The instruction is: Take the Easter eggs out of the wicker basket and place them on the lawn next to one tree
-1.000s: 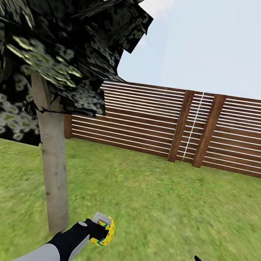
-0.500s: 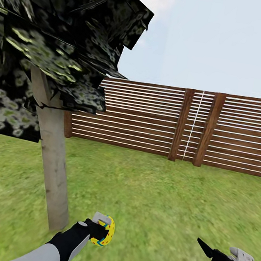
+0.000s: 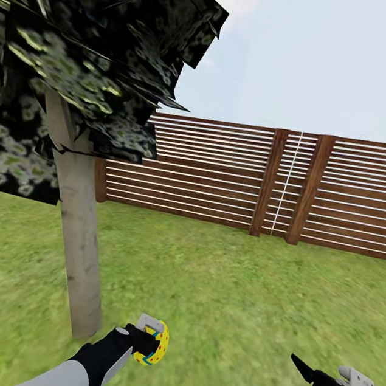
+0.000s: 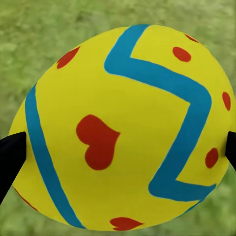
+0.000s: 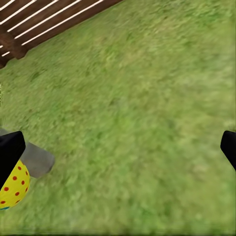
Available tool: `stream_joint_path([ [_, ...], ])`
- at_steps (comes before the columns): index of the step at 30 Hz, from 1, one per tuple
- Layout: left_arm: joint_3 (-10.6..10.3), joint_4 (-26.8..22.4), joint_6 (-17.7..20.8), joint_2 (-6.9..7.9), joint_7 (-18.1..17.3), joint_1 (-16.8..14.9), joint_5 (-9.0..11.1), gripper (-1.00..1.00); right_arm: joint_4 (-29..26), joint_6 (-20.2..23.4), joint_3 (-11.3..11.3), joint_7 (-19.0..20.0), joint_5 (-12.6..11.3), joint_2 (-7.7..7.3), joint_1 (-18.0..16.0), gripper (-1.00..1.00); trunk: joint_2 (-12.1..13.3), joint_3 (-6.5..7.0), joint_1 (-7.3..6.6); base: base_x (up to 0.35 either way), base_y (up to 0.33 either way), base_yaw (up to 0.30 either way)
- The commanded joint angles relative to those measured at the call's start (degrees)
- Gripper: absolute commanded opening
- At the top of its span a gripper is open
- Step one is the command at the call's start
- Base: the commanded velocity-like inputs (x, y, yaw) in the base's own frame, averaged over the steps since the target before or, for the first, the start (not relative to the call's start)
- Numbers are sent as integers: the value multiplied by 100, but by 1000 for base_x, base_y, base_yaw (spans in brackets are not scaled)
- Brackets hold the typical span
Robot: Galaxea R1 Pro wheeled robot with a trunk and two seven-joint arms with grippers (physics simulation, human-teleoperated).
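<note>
Flat, bright daylight all round, no clear source and no cast shadows on the lawn (image 3: 233,297). The fence (image 3: 219,178) slats run straight to the head view's edges. Grass smears soft in both wrist views; the Easter egg (image 4: 123,128) renders crisp, without glare.

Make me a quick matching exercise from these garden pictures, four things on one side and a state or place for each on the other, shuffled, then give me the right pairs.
Column one:
1. Easter egg
2. right end effector
3. tree
4. fence

Column two:
A. open, holding nothing
B. runs along the far edge of the lawn
C. clamped in the left end effector
D. pale trunk rising from the grass beside the left arm

Pairs: 1-C, 2-A, 3-D, 4-B
</note>
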Motion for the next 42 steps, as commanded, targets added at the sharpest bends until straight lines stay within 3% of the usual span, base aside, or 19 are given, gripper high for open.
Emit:
stream_joint_path([
  [1, -15, -10, 34, 1, 0, -2, -4, -100, -6, 74, -6, 3, -29, -1, -2, 100, -44, -23, 23, 0, 0, 0],
  [42, -15, -9, 28, 0, 19, -2, -6, -100, 14, 86, 1, 13, -31, 5, -3, 100, -1689, -759, 923, 0, 0, 0],
])
